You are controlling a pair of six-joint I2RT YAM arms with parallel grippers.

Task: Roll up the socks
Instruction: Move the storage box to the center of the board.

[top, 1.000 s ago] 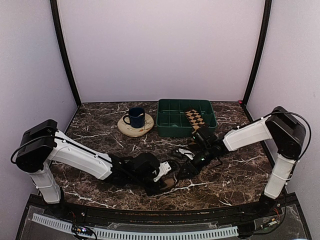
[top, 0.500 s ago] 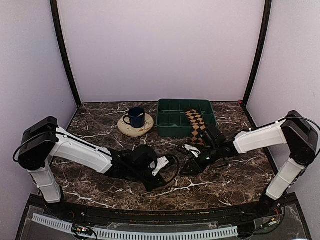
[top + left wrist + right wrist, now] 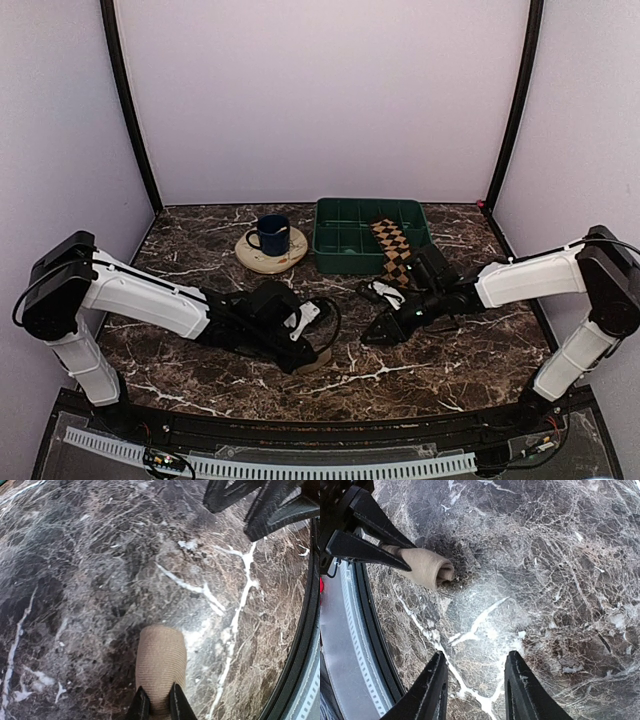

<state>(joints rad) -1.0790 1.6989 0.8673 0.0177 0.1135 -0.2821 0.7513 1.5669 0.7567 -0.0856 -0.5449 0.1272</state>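
Now the left hand (image 3: 157, 692) pinches the rolled tan sock (image 3: 160, 652) end-on; right hand (image 3: 476, 656) spread.

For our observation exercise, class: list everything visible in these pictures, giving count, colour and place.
tan sock: one, beige, rolled, front centre, in the left gripper
argyle sock: one, brown with tan diamonds, unrolled, draped over the bin's front rim
bin: one, green, back centre
mug: one, dark blue, on the coaster
coaster: one, cream, left of the bin
table: one, dark marble
left gripper: black, shut on the tan sock
right gripper: black, open, empty
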